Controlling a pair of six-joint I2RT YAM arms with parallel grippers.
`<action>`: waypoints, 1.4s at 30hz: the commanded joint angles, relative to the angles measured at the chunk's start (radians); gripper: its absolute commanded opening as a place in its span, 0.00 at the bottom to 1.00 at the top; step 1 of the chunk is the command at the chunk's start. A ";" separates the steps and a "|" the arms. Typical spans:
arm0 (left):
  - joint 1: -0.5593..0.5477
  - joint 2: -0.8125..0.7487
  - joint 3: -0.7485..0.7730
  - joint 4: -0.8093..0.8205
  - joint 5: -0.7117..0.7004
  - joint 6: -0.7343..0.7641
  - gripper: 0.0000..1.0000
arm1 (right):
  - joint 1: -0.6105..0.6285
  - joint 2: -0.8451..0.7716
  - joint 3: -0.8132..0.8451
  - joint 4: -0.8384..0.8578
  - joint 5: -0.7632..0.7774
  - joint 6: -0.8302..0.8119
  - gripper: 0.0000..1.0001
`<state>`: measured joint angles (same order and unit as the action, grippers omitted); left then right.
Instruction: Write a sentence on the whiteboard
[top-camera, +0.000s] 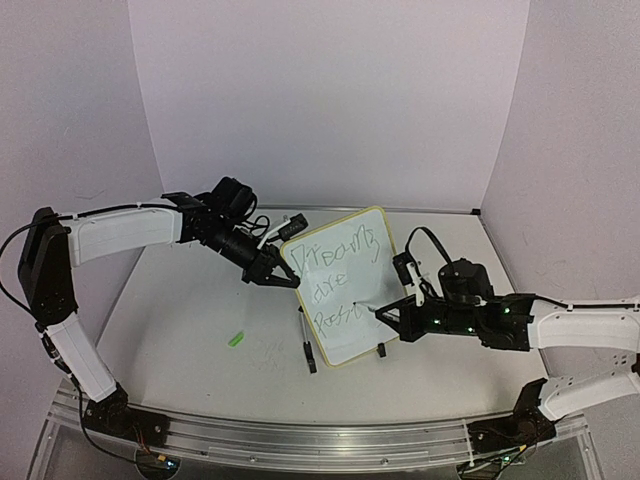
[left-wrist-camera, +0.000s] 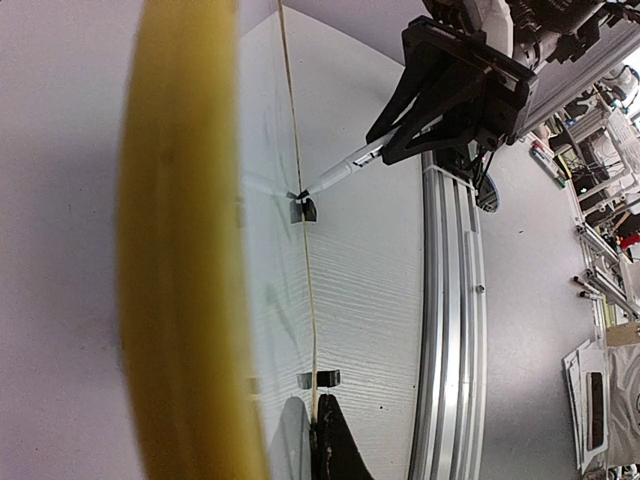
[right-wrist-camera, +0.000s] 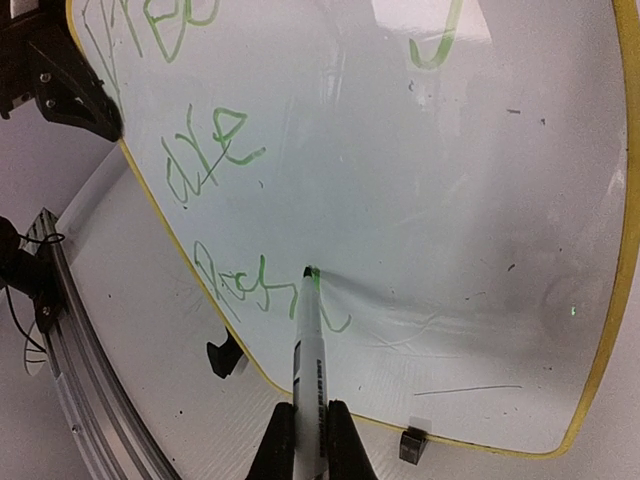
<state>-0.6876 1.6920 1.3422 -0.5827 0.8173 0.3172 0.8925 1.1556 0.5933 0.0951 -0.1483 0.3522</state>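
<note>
One whiteboard (top-camera: 345, 300), two clip feet (right-wrist-camera: 225, 356), one marker (right-wrist-camera: 308, 355), two claws (top-camera: 284, 280) (top-camera: 386, 315), three green lines (right-wrist-camera: 215, 150).

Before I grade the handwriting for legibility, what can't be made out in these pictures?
Left wrist: whiteboard frame a close yellow blur; its face edge-on, writing unreadable.
Right wrist: sentence top line cut by upper edge.
Top external: third line too small, marker at its end.

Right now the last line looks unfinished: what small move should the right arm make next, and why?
Probably slide the marker rightward along the third line: its tip touches the whiteboard at the sentence's last green letters, bare board lies beyond, and the left gripper holds the frame.
</note>
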 joint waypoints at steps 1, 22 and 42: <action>-0.015 0.031 0.006 -0.058 -0.053 0.044 0.00 | -0.003 0.000 0.035 0.038 0.009 -0.014 0.00; -0.015 0.039 0.008 -0.057 -0.050 0.043 0.00 | -0.003 -0.075 0.005 0.051 0.019 -0.009 0.00; -0.015 0.037 0.008 -0.057 -0.047 0.044 0.00 | -0.003 -0.067 -0.046 0.003 0.107 0.039 0.00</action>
<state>-0.6872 1.6996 1.3422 -0.5835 0.8221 0.3161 0.8944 1.1338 0.5857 0.1141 -0.0962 0.3562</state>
